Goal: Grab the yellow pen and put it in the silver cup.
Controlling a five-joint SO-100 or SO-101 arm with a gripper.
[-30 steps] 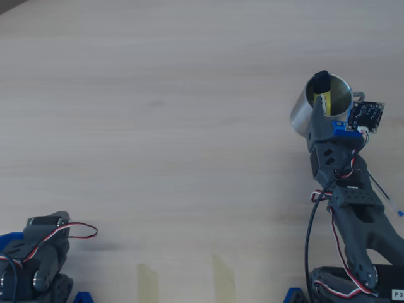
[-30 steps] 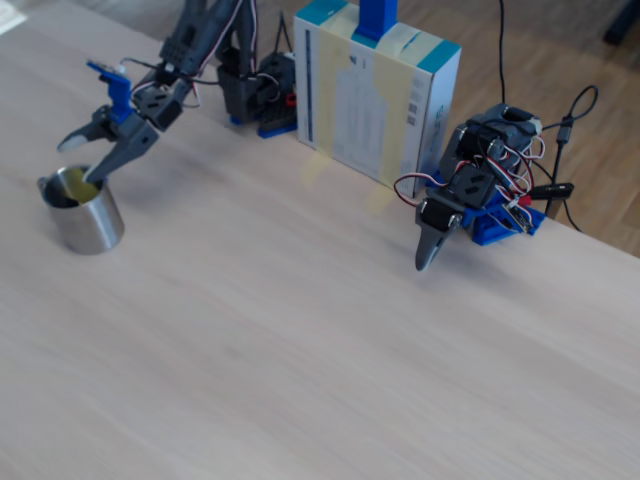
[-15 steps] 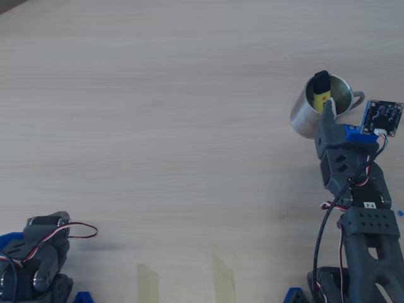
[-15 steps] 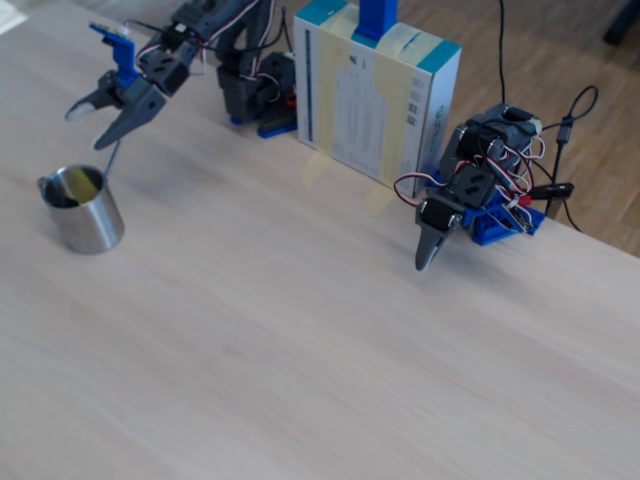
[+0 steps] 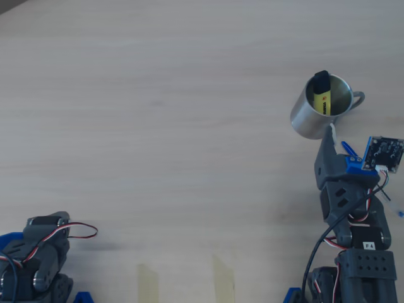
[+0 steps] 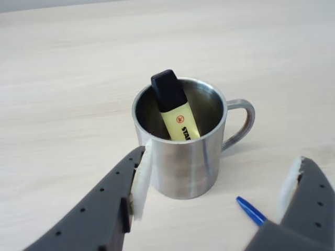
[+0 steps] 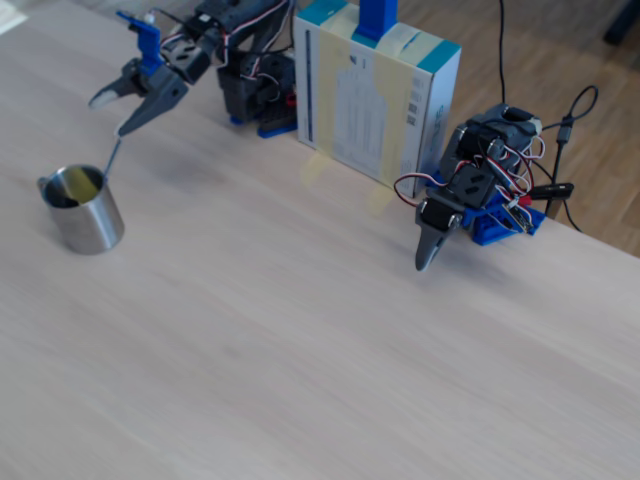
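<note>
I see gripper (image 6: 214, 198) jaws spread, holding nothing, wrist view | blue-capped pen (image 6: 250, 210) on table between jaws | silver cup (image 6: 180, 167) just beyond, handle right | yellow pen (image 6: 175, 112) leaning inside cup, black cap up

Gripper (image 6: 217, 191) open wide, jaws spread, nothing between them; white pads line inner faces of dark grey fingers (image 6: 104, 212). In overhead view gripper (image 5: 338, 142) points away from near table edge, close to right edge; arm (image 5: 360, 246) folded low behind it. In fixed view gripper (image 7: 115, 110) raised above table, tips angled downward near far left corner.
</note>
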